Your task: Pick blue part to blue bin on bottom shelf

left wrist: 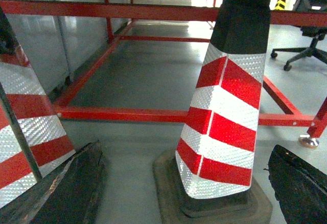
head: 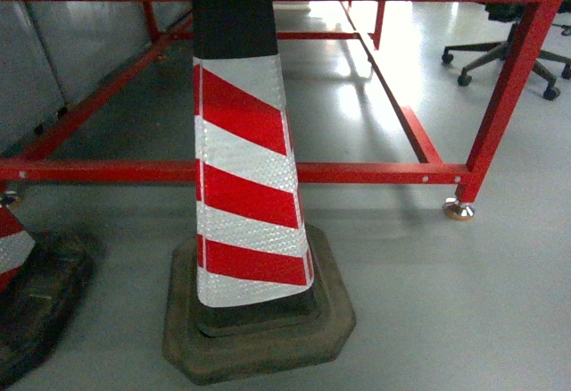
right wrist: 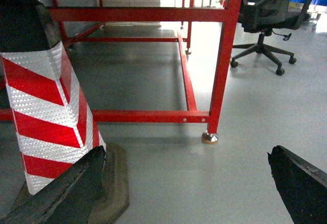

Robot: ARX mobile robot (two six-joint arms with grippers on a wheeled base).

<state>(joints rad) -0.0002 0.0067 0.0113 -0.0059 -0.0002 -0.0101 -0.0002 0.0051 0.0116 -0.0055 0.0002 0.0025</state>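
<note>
Head view showed only a striped cone (head: 245,186) before a red frame (head: 357,173); no blue part or bin close by, both my grippers (right wrist: 184,183) gaped empty, so driving on risked clipping that cone.

The cone (head: 245,186) stands centre on the floor (head: 464,311), frame (head: 357,173) behind it at twelve o'clock, another cone (head: 18,275) at eight, chair (head: 517,43) at two

No readable text, labels or numbers anywhere
</note>
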